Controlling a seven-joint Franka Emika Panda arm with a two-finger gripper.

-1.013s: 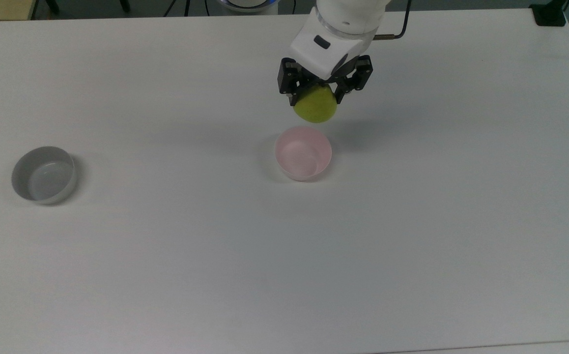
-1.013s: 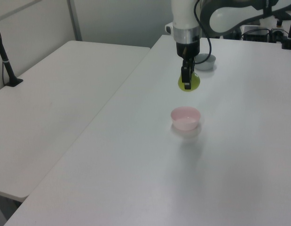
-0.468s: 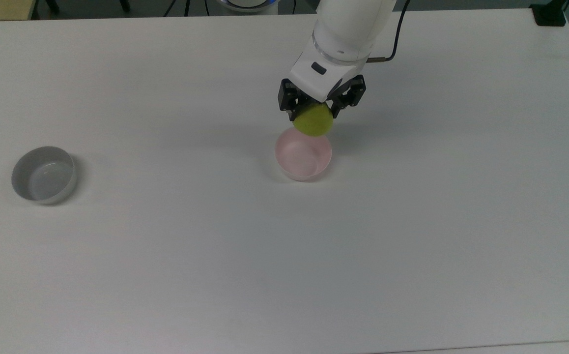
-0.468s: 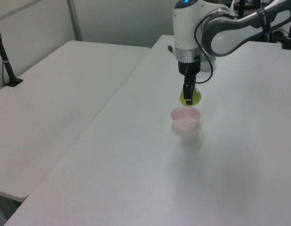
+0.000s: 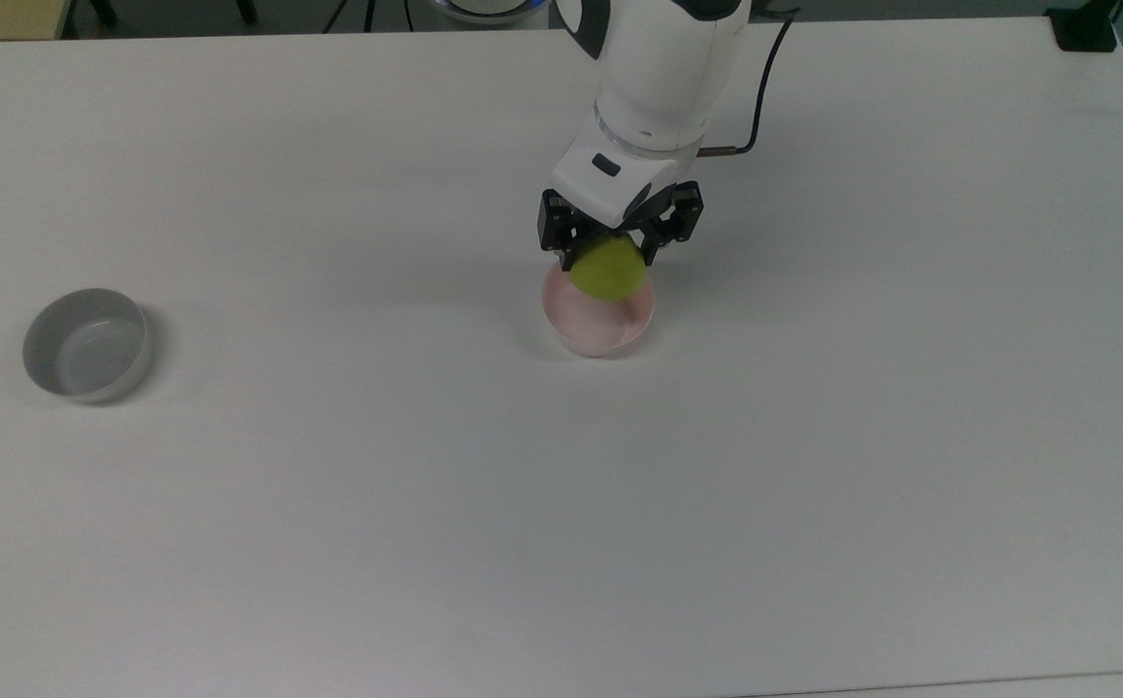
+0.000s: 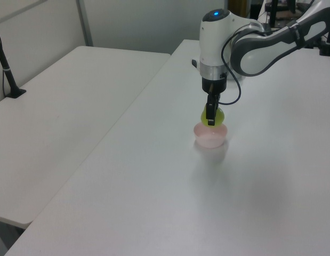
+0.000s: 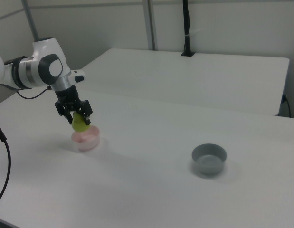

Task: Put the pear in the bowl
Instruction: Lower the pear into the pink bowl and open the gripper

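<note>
The pear (image 5: pixel 607 269) is held clamped between the two black fingers of the gripper (image 5: pixel 613 254), and over the last second it has been lowered almost straight down above the pale pink bowl (image 5: pixel 599 330). In the top view the fruit now covers the far part of the bowl's rim, where a second ago a clear strip of white table (image 5: pixel 561 504) lay between them. In the left view the pear (image 6: pixel 212 117) hangs just above the bowl (image 6: pixel 210 136), and it has been lowered with hardly any move across. In the right view its lower end (image 7: pixel 80 124) appears close to the rim; whether it touches cannot be told. The grey bowl (image 5: pixel 87 345) stands well apart, towards the top view's left, and is not involved. The transport step is judged nearly complete: what remains is a short descent and the release of the fruit.
</note>
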